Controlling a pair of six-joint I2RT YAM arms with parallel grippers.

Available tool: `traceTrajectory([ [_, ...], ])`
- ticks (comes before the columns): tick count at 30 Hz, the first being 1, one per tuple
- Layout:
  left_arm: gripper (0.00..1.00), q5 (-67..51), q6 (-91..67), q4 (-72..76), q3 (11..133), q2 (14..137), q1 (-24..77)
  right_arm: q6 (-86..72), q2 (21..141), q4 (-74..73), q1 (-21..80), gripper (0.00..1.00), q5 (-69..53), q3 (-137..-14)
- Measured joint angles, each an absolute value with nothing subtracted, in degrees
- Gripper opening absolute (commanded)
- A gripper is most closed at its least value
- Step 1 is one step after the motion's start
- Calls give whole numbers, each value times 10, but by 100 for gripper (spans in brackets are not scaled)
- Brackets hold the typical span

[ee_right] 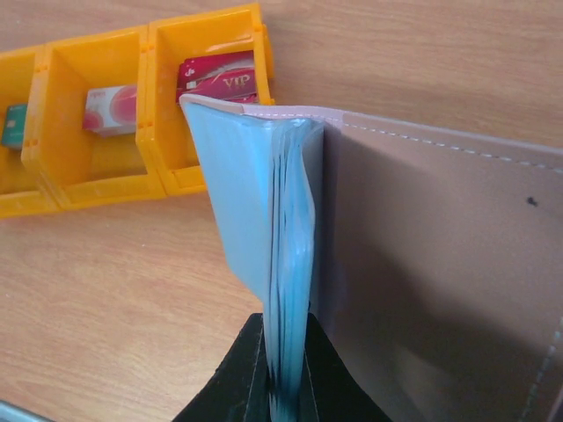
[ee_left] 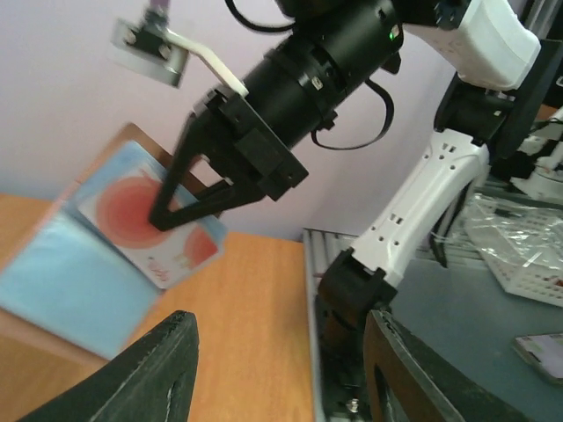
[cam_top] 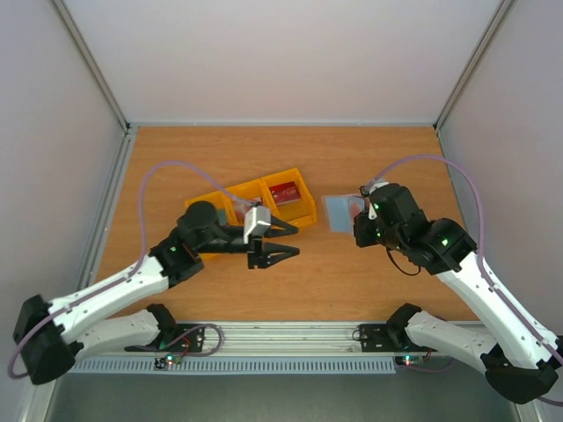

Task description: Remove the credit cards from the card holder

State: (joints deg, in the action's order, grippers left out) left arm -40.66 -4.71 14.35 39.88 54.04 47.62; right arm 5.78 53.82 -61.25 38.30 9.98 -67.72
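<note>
At the left of the wooden table (cam_top: 369, 158), hovering the left gripper (cam_top: 295, 239) released, fingers spread and grasping nothing, just in front of a yellow three-compartment plastic tray (ee_right: 97, 186). Inside that tray, in the right wrist view, showing one card per compartment: a small teal card (ee_right: 11, 126) at the left, a whitish-pink card (ee_right: 112, 110) with a red blotch in the middle, a dark red card (ee_right: 217, 75) at the right.

Further right, apart from the tray, holding the thin bifold card holder (ee_right: 422, 264), taupe-brown outside and pale blue-grey inside, partly open, with the right gripper (ee_left: 167, 215) clenched on its blue-grey panel. Against that blue-grey inside, in the left wrist view, showing a further whitish card (ee_left: 119, 211) with a round red blotch, right at the clenched fingertips; not telling whether tucked in a pocket or merely pinched along with the panel.

Judging the risks from here:
- Possibly dragging the whole holder instead of the card, by closing the left fingers on panel and card together.
- Possibly letting the floppy holder slip or fold shut, being pinched at one edge only.
- Possibly dropping the slick card short of the tray.

Counting: two grippers, one tray with three compartments, one card holder, four cards, three in the tray and one at the holder.
</note>
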Motion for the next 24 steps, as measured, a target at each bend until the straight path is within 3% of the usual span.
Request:
traceTrajectory([
  [11,49,-336,-153,146,514,732,565,68,494,-618,383,1,90,-668],
  [15,47,-294,-177,137,520,753,563,97,469,-592,383,1,28,-655],
  [24,36,-324,-142,131,517,727,562,164,388,-526,383,1,-143,-614],
])
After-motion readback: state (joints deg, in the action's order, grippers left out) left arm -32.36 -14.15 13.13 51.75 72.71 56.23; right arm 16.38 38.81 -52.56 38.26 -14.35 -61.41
